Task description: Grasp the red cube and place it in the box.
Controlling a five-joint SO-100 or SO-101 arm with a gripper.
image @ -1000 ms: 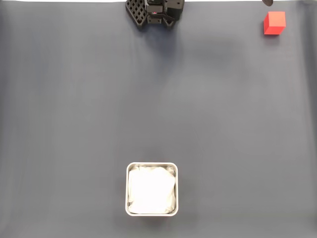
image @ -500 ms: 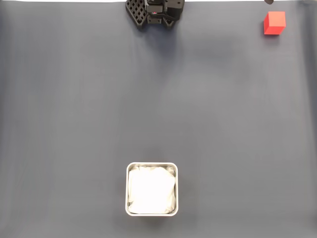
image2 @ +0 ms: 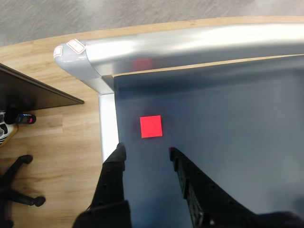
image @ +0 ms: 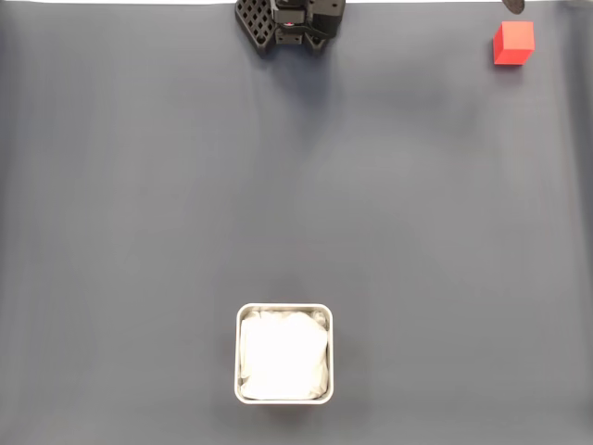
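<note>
Jaws (image2: 145,151) spread wide, holding nothing, hanging just short of the red cube (image2: 151,126) in the wrist view | red cube sits near the table (image2: 247,123) corner | box (image: 283,394), white-lined, well apart at bottom centre of the fixed view

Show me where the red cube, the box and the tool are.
red cube (image2: 151,126), wrist view, middle of its top face
box (image: 283,308), fixed view, top edge of its silvery rim
tool (image2: 146,150), wrist view, midway between its open fingertips
</note>
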